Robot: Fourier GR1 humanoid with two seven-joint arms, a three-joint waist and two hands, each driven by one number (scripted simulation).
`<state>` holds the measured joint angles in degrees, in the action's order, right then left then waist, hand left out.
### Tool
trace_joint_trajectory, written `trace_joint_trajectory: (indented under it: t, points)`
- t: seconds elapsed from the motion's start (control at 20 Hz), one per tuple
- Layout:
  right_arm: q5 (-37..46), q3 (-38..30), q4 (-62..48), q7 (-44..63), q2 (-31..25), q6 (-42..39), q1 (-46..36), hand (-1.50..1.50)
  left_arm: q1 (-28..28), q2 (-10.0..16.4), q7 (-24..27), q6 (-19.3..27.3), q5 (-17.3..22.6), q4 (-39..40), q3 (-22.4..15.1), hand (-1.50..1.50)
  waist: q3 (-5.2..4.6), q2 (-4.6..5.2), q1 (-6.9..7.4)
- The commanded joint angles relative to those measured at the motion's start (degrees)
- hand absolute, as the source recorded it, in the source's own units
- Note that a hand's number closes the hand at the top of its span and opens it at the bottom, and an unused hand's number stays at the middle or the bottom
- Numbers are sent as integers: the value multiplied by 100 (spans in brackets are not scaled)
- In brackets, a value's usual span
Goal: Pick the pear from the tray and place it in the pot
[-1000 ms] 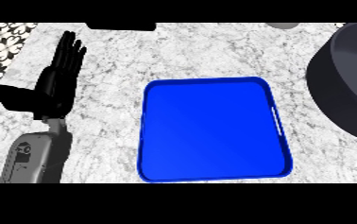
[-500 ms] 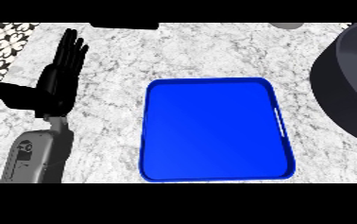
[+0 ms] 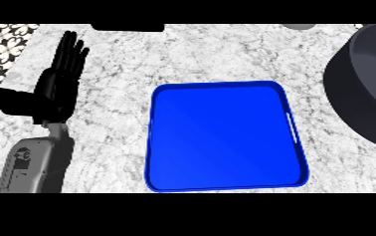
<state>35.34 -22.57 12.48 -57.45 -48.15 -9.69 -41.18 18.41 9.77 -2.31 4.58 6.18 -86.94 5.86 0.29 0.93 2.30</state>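
Nothing moved: left hand (image 3: pixel 55 88) rests open left of tray (image 3: pixel 220 135); no pear shows, so any grasp there could close empty.

- A glossy blue rectangular tray (image 3: pixel 224 135) with rounded corners is lying flat on the marbled table (image 3: pixel 220 56), mid-view.
- A dark grey pot (image 3: pixel 356 95) is sitting right of it, partly cut off.
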Motion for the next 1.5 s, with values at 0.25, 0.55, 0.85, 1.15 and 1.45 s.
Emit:
trace_joint_trajectory:
  t: [0.25, 0.55, 0.85, 1.15, 1.45]
  points:
    - [-903, -767, -672, 385, -403, -1674, -372, -150, 28, -8, 0, 5, 13, 52, 36, 0, 0, 6, -46]
    - [-1420, -1237, -745, 497, -747, -2032, -257, -150, 67, -78, -224, 88, 30, -163, -25, 0, 21, 27, -4]
    - [-1787, -1567, -770, 862, -1217, -2500, -168, -150, 112, 74, -199, -73, 137, -76, 94, 0, 44, 64, 6]
    - [-1951, -1701, -656, 886, -1347, -2549, 175, -150, -147, 23, 36, -56, 77, -187, 74, 0, 63, 68, 32]
    - [-2098, -1807, -556, 1053, -1368, -2558, 329, -150, -62, -61, -17, -10, 77, -201, 16, 0, 82, 90, 17]
